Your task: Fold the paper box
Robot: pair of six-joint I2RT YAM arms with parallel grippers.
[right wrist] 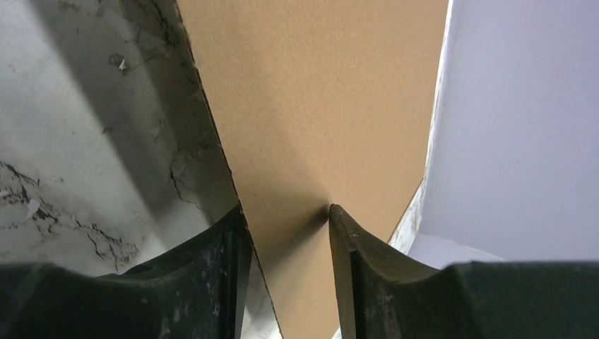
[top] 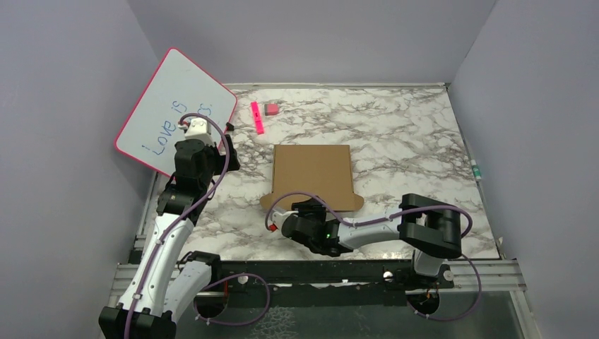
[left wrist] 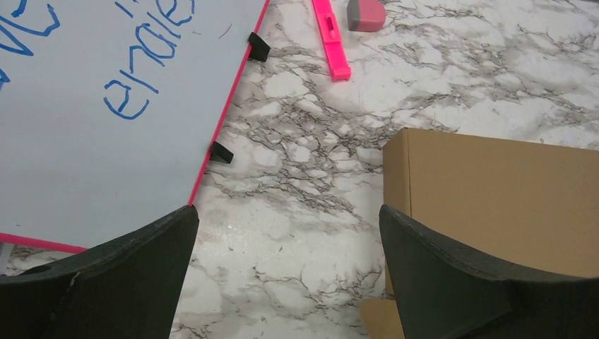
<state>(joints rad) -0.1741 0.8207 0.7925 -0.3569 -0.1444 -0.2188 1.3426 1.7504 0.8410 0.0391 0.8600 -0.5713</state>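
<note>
The paper box [top: 312,176] is a partly folded brown cardboard piece lying mid-table, with small flaps sticking out at its near corners. My right gripper [top: 305,209] reaches in from the right at the box's near edge. In the right wrist view the cardboard [right wrist: 311,106] runs between the two fingers of the right gripper [right wrist: 286,212], which are closing on it. My left gripper [left wrist: 288,215] hangs wide open above bare marble with nothing in it, left of the box's left edge [left wrist: 494,198]. In the top view the left gripper [top: 203,135] is beside the whiteboard.
A pink-framed whiteboard [top: 173,113] with blue writing leans at the back left, close to the left arm. A pink marker [top: 257,117] and a pink-grey eraser [top: 271,109] lie behind the box. Grey walls enclose the marble table [top: 410,141] on three sides.
</note>
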